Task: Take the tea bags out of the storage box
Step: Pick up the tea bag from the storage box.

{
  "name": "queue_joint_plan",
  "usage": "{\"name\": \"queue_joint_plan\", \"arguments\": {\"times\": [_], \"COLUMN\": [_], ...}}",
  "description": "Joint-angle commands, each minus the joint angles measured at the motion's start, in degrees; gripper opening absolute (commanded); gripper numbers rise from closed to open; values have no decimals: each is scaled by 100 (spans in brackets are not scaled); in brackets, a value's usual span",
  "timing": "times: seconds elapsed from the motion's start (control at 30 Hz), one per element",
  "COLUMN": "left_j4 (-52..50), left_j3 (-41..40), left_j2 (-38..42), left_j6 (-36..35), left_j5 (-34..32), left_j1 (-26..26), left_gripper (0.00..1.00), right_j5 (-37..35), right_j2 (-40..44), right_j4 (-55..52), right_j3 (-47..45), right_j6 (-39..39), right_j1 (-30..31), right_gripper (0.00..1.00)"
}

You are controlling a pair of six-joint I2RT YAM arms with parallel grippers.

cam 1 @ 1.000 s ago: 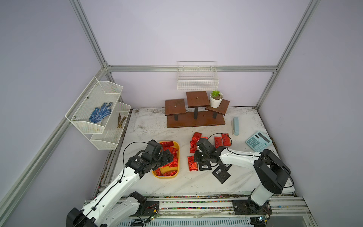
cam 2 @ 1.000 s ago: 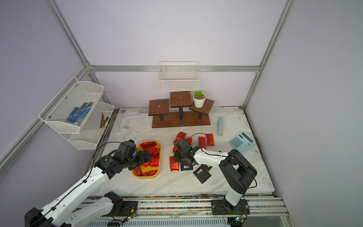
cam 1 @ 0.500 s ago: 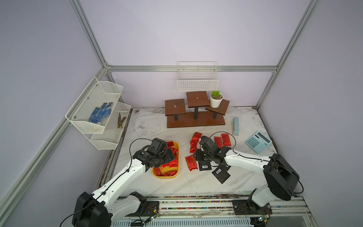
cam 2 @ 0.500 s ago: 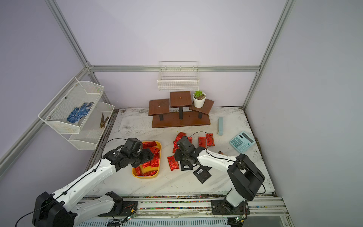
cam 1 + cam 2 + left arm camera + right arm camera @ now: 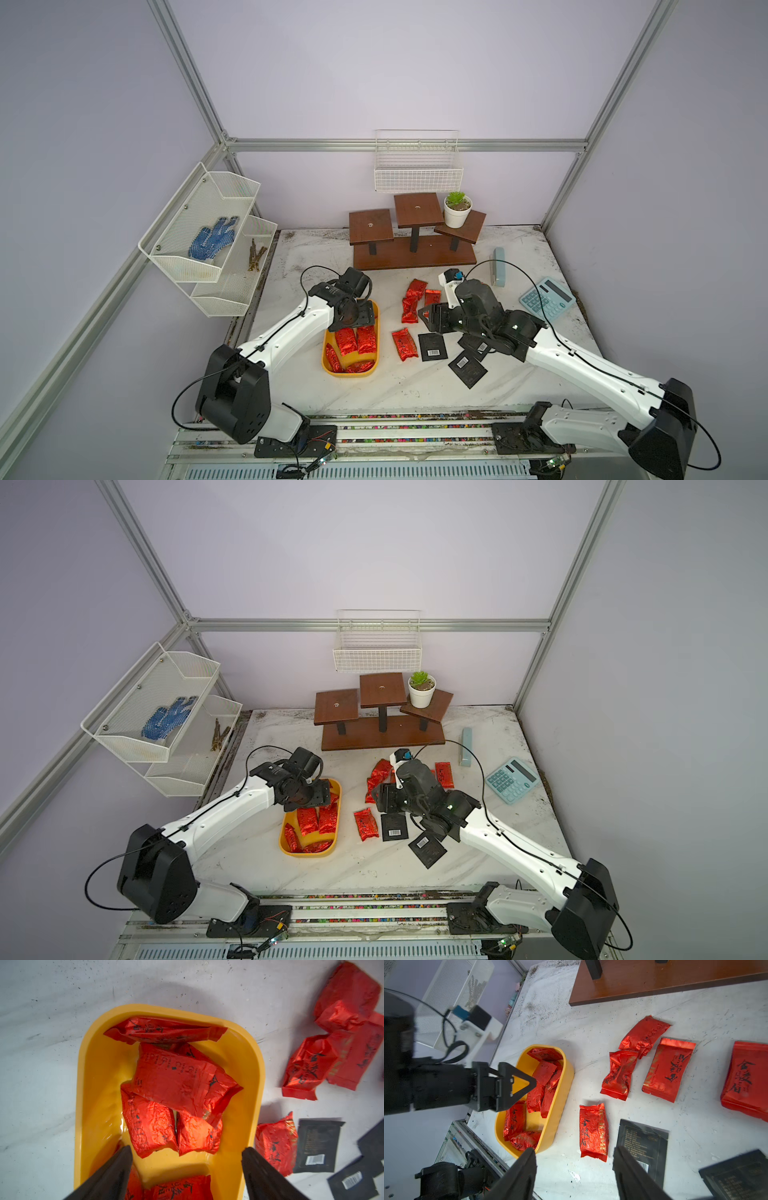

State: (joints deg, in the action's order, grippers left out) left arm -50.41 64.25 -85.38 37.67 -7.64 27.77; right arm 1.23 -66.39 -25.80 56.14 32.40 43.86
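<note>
Left claw (image 5: 187, 1148) hovering open, empty, over storage box (image 5: 350, 373), lower centre in top view; tea bags (image 5: 176, 1076) lying inside. Advising: dropping straight, pinching topmost sachet mid-body, avoiding yellow wall. Right claw (image 5: 574, 1148) gaping empty over bench (image 5: 415, 395).

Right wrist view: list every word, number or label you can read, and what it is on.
"金骏眉": dark characters on the red sachet on the table, beside the yellow tray.
"金骏眉": again on the red sachet in the tray.
Black sachet: fine print and a barcode label, too small to read.
</note>
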Motion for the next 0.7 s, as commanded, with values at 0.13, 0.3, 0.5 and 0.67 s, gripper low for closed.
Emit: {"name": "queue_joint_plan", "arguments": {"times": [0.13,0.3,0.5,0.67], "left_j4": [-145,-83,-4,0], "left_j3": [528,715,817,782], "left_j2": [-716,-1187,-1622,-1679], "left_j6": [-784,-943,-1016,-990], "left_j5": [-462,-556,-587,-687], "left_j1": [-27,-35,-60,-74], "left_gripper": [87,86,82,72], "right_j5": [-88,-109,-158,-185], "right_j2": [630,989,1058,1051], "right_j4": [-658,-645,-717,-713], "right_j3": [43,-151,-217,-244], "right_j6": [-217,-173,-173,-165], "right_j1": [-17,-17,-17,-15], "right_gripper": [64,70,70,70]}}
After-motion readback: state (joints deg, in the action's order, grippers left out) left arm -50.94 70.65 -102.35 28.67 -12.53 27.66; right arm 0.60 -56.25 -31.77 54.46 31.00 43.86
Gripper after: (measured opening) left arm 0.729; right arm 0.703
